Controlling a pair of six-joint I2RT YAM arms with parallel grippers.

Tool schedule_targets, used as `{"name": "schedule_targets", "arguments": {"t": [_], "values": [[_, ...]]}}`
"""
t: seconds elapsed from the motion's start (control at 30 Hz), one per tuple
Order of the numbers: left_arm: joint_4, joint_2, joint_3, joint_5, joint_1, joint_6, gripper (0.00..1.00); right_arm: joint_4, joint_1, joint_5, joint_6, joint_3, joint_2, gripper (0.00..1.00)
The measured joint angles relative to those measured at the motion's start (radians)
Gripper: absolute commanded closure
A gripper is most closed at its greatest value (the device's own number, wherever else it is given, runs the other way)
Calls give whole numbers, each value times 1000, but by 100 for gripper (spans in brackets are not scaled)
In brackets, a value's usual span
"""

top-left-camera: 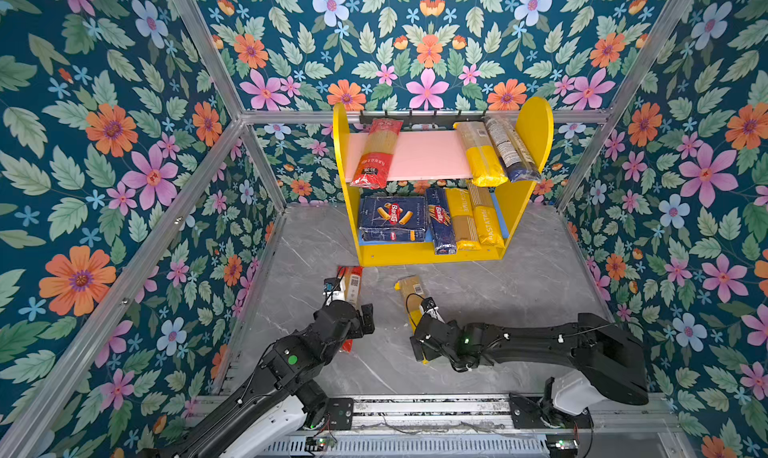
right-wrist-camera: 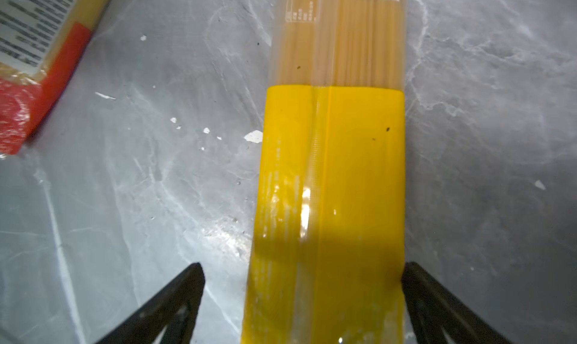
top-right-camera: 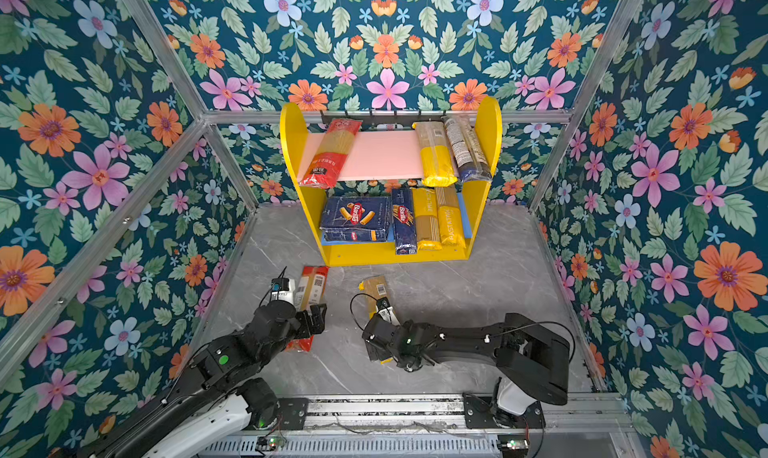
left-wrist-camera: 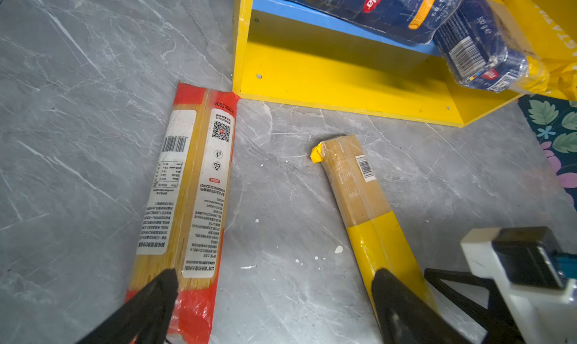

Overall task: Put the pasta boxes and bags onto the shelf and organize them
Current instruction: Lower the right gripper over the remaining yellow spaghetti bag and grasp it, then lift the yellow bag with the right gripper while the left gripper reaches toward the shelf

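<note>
**Two bags lying on the bench, both my end effectors released**

I am working over a grey, marble-veined bench (top-left-camera: 519, 302) flecked with small white chips. Floral wallpaper (top-left-camera: 104, 144) in teal, pink and orange is closing it in behind an aluminium frame (top-left-camera: 199, 44).

The shelf (top-left-camera: 536, 123) is standing at the back of the bench. Its pink upper board (top-left-camera: 424, 152) is carrying a red-ended bag (top-left-camera: 376, 152) at the left. A yellow bag (top-left-camera: 480, 156) and a clear bag with a dark blue end (top-left-camera: 513, 152) are lying side by side at the right. On the blue lower board (left-wrist-camera: 281, 8) the wide Barilla box (top-left-camera: 392, 219) is lying at the left. Beside it come the narrow Barilla box (top-left-camera: 440, 223), jutting past the front edge, and two PASTATIME bags (top-left-camera: 473, 219).

Two more bags are lying flat in front of the shelf, apart from each other. The loose red bag (left-wrist-camera: 187, 195) is showing its barcode and QR code, its far end just beside the shelf's corner. The loose yellow bag (right-wrist-camera: 334, 170) is clear over pale spaghetti toward the shelf and solid yellow at the near end.

My left end effector (left-wrist-camera: 276, 278) is hanging released, fingers wide, one above the loose red bag's near end, grasping nothing. My right end effector (right-wrist-camera: 303, 269) is released too, straddling the loose yellow bag's yellow end, one finger at its edge, the other standing clear.
</note>
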Motion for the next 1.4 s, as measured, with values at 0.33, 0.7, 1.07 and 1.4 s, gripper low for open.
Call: {"name": "schedule_targets", "arguments": {"t": [0.33,0.7,1.07,1.4], "values": [[20,25,0,0,0,0,0,35,0,47,7,0,99,1],[29,37,-5,-2,0,0,1,181,1,155,34,-2,177,56],[26,43,40,-10,0,0,1,71,8,81,39,10,77,76],[3,5,74,-10,0,1,1,-149,21,6,36,29,-117,79]]}}
